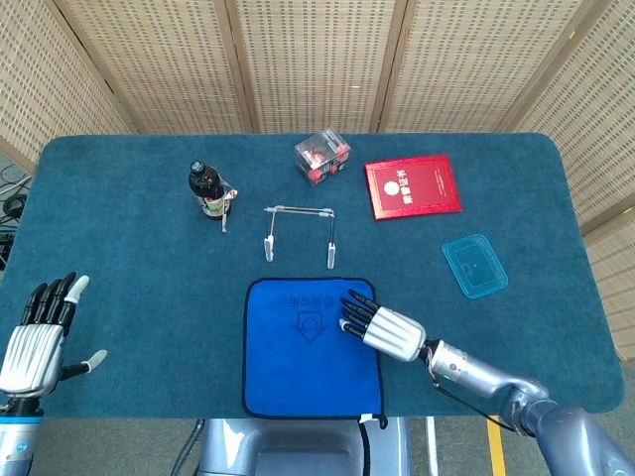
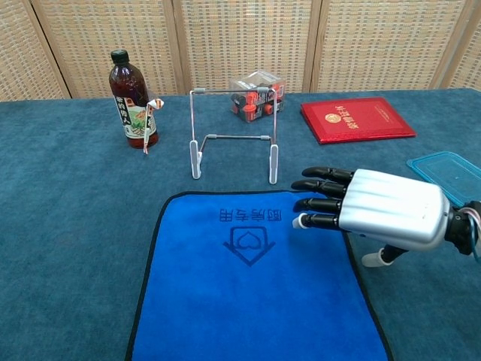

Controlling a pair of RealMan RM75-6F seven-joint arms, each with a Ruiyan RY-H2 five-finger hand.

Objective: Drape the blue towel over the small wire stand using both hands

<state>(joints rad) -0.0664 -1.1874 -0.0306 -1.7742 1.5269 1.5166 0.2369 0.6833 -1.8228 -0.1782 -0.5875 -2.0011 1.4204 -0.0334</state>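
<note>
On either side of the wire stand (image 2: 233, 135) sit a bottle (image 2: 132, 100) and red booklet (image 2: 357, 119).

Blue towel (image 1: 310, 345) lies flat just before the upright wire stand (image 1: 299, 232).

The towel (image 2: 252, 286) was bright blue with a thin black border and a darker blue emblem and characters printed near its far edge. It lay on a table (image 1: 129, 268) covered in deep teal cloth. The wire stand (image 2: 231, 134) was silvery grey with pale, whitish feet. The right hand (image 2: 368, 207) had a silver back, black fingers and white tips; the left hand (image 1: 38, 337) showed the same silver, black and white. The bottle (image 2: 132, 99) held dark brown liquid under a black cap, with a white and green label. The booklet (image 1: 413, 185) was red with gold markings. The lid (image 1: 474, 265) was translucent turquoise. The small box (image 1: 321, 156) was clear with red contents. Behind stood tan woven screens (image 1: 317, 59) in pale wooden frames.
</note>
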